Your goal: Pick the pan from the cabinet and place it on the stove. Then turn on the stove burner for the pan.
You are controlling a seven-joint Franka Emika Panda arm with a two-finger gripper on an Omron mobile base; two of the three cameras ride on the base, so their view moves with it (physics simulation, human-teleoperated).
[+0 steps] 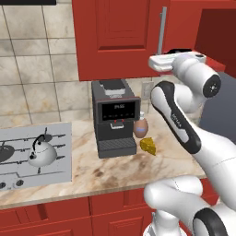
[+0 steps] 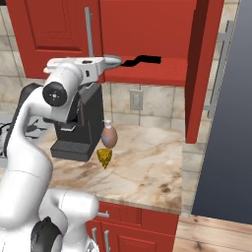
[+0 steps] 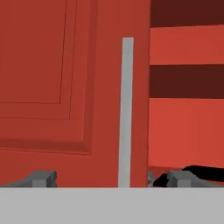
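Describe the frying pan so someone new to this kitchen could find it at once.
Start at the red wall cabinet above the marble counter, right of the black coffee machine, where its right door stands open. On the bottom shelf lies the shallow silver-grey metal pan, its straight black handle pointing right. Nothing else sits on that shelf; the domed silver kettle stands on the stove.

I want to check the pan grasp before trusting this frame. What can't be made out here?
- Pan: right base view, bowl partly hidden behind the gripper; just its edge and the black handle show.
- Stove: left base view, cut off by the left edge; knobs too small to read.
- Cabinet: hand view, interior partly blocked by the closed left door.
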